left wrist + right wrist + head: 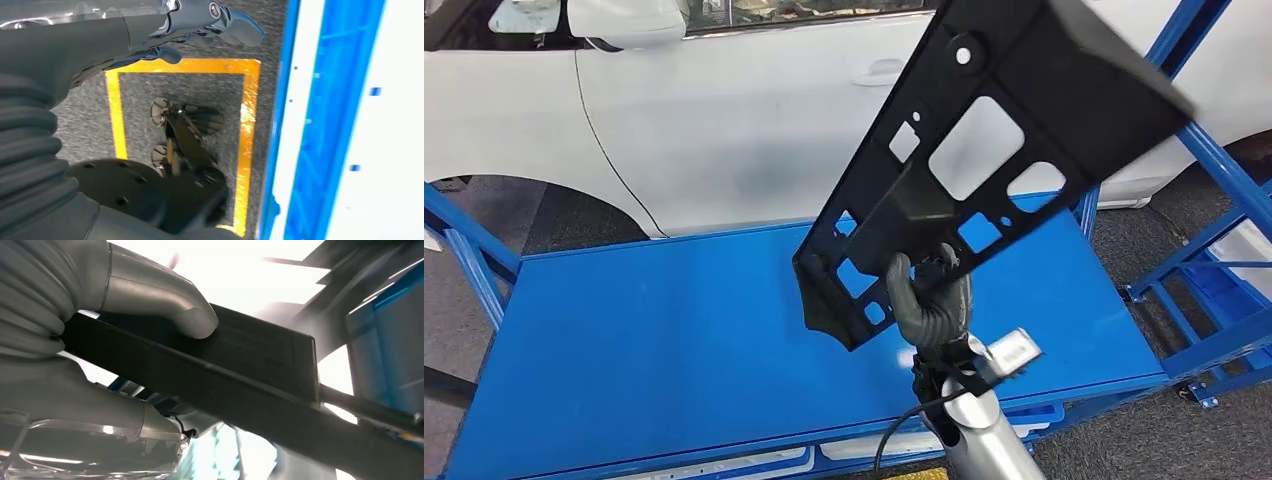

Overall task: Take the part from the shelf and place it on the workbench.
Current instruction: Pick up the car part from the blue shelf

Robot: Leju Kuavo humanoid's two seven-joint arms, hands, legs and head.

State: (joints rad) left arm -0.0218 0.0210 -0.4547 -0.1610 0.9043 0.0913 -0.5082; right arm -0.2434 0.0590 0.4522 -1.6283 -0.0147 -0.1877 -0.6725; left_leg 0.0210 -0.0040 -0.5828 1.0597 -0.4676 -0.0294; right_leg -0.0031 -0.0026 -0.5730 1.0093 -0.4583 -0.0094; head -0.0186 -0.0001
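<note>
A long black plastic part (984,150) with several cut-out holes is held up at a slant over the blue workbench (654,340). My right hand (931,300) grips it near its lower end, thumb in front. In the right wrist view the thumb (165,295) presses on the part's dark edge (240,375). My left hand (165,35) hangs beside the bench over the floor, fingers loosely curled with nothing in them.
A white car (724,120) stands just behind the workbench. Blue shelf frame bars (1214,160) rise at the right. Grey carpet with a yellow taped rectangle (247,125) lies beside the bench, next to a blue and white bin (345,120).
</note>
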